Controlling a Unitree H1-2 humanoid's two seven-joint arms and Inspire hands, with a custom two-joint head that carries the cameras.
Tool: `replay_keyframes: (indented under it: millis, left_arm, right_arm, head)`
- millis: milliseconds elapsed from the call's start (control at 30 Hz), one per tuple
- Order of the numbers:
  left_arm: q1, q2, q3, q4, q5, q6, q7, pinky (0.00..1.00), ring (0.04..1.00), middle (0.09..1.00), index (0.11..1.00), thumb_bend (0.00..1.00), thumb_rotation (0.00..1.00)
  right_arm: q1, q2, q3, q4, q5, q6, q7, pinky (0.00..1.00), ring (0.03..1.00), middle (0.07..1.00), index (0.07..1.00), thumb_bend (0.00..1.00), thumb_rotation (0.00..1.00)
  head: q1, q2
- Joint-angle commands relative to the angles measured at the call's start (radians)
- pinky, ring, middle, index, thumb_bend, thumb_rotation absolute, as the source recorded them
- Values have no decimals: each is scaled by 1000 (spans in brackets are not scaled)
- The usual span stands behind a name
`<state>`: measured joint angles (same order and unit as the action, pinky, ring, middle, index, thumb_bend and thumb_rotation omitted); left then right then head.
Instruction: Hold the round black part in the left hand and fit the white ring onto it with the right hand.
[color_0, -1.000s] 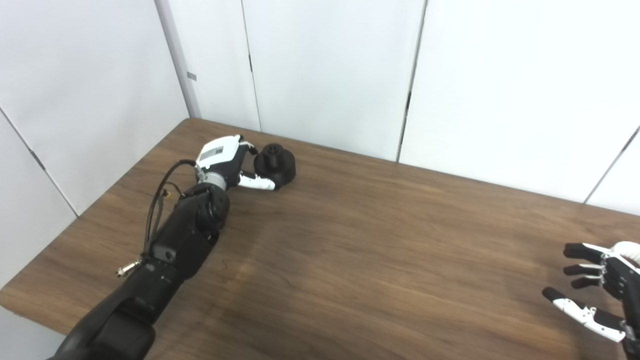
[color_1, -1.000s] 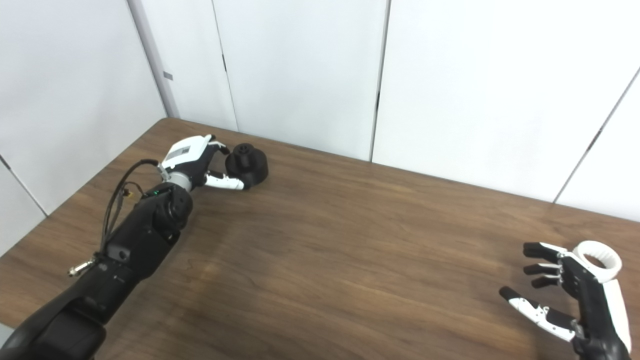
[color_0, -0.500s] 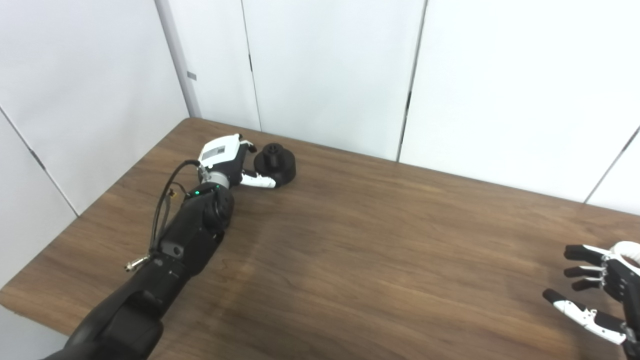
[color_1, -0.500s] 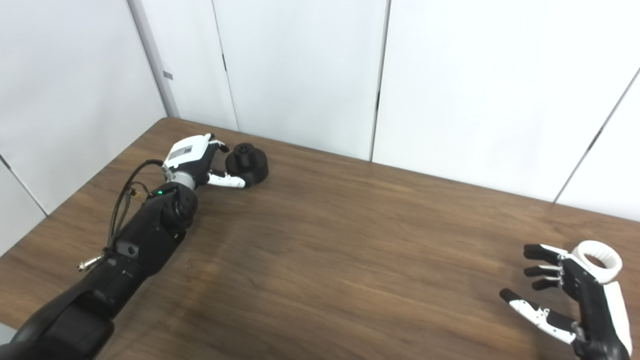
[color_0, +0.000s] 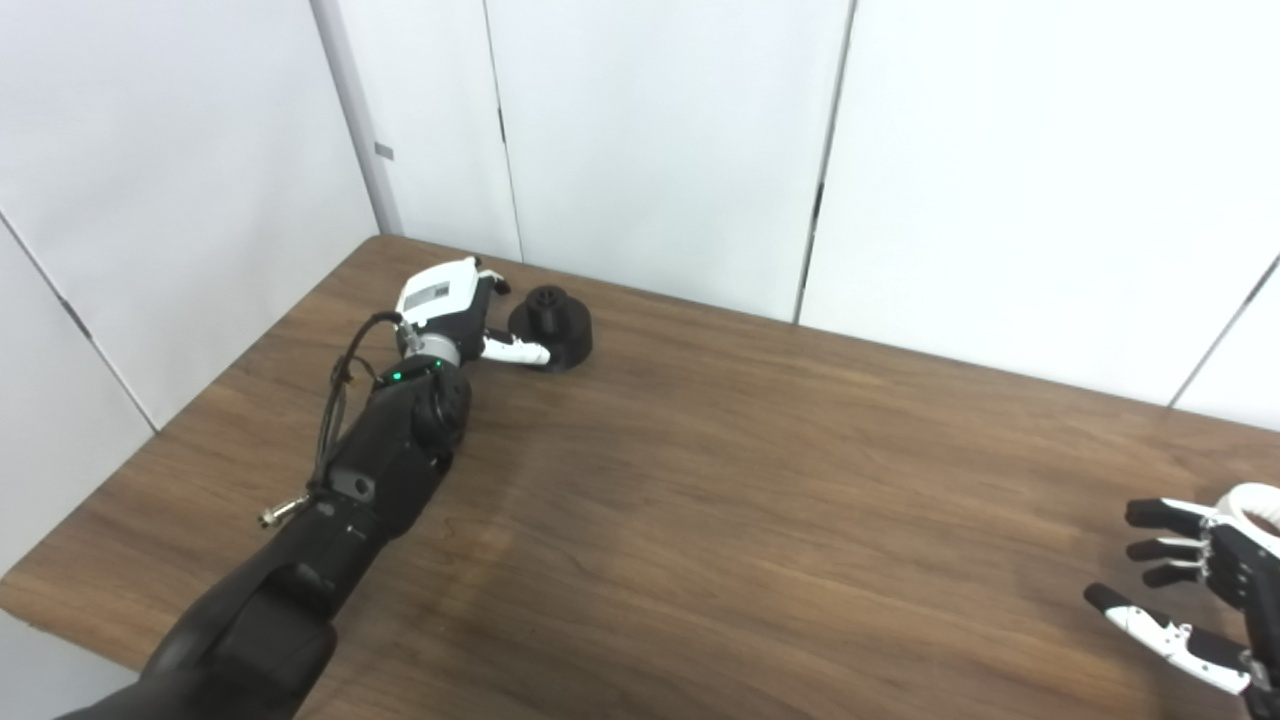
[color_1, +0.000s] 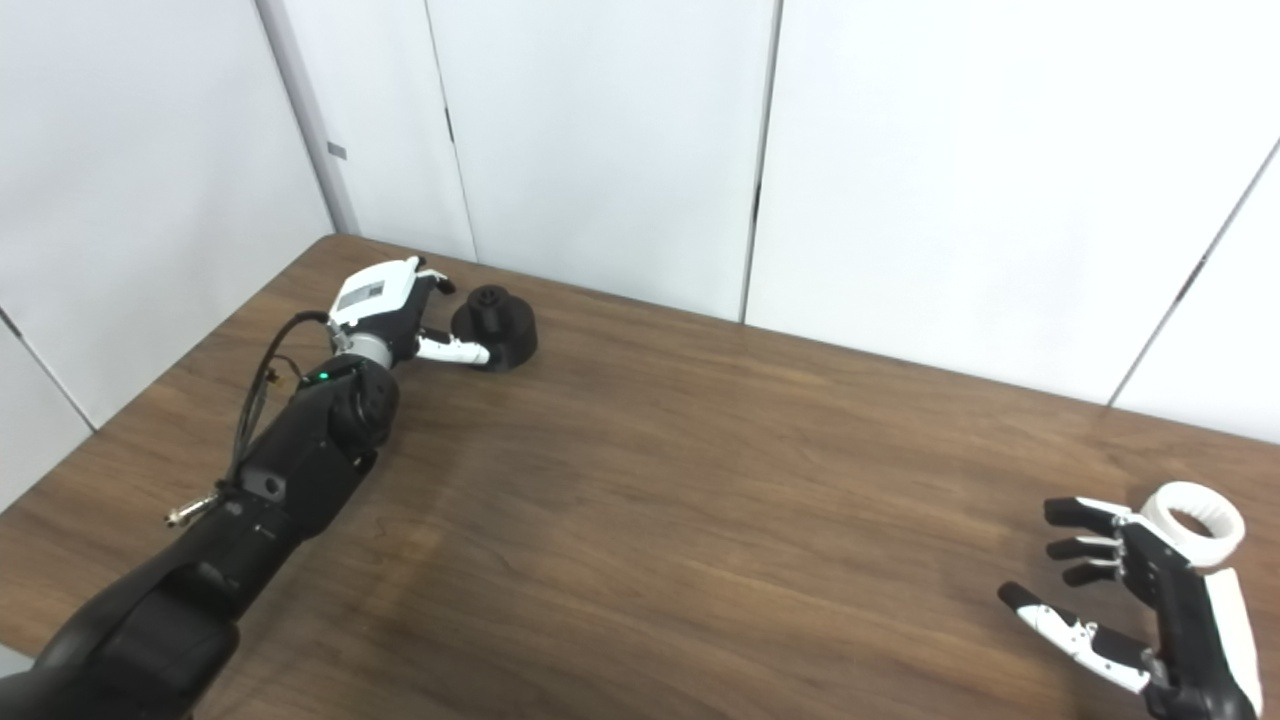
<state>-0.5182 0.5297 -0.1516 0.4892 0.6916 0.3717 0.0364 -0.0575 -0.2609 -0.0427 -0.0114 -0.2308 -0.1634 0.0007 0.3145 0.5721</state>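
One dark wooden table (color_0: 760, 520) beneath white wall panels (color_0: 650, 140)

Both head cameras look down from above the near edge, facing the white panelled wall (color_0: 650, 150); side by side, they share the whole dark wooden tabletop (color_1: 700, 520), the right eye view reaching further right.

- Bare bench (color_1: 700, 500) lies between the left hand (color_1: 385, 310) far left and the right hand (color_1: 1140, 590) near right.
- White wall panels (color_1: 600, 140) close the far edge behind the round black part (color_1: 497, 328).
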Motion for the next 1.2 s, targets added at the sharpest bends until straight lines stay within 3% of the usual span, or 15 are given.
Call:
replay_keyframes:
  millis: [0,733,967,1067,1167]
  left_arm:
    - [-65,15,-1,-5,1,-27,38,1000,1000,1000,803,1000,504]
    - [-79,-11,-37,16,-27,-26,15,1000,1000,1000,785,1000,498]
    - [-73,-5,-52,24,-10,-26,29,1000,1000,1000,729,1000,371]
    - [-69,-5,-51,24,-4,-24,55,1000,1000,985,651,990,274]
    - [-68,-2,-51,26,-8,-27,63,1000,1000,966,621,969,253]
  right_arm:
    - [-18,-15,-8,-47,-5,-15,-6,489,592,681,656,569,123]
    - [-8,-13,-12,-84,-20,22,-7,482,589,682,655,568,106]
    - [-6,-14,-15,-94,-16,30,-2,479,589,680,653,564,101]
    - [-5,-14,-16,-94,-12,31,0,478,590,684,653,562,99]
    - [-7,-15,-15,-87,-6,24,1,480,592,684,653,564,101]
  head:
    - [0,2]
    - [-9,21]
    - [-4,24]
    - [-1,25]
    - [0,26]
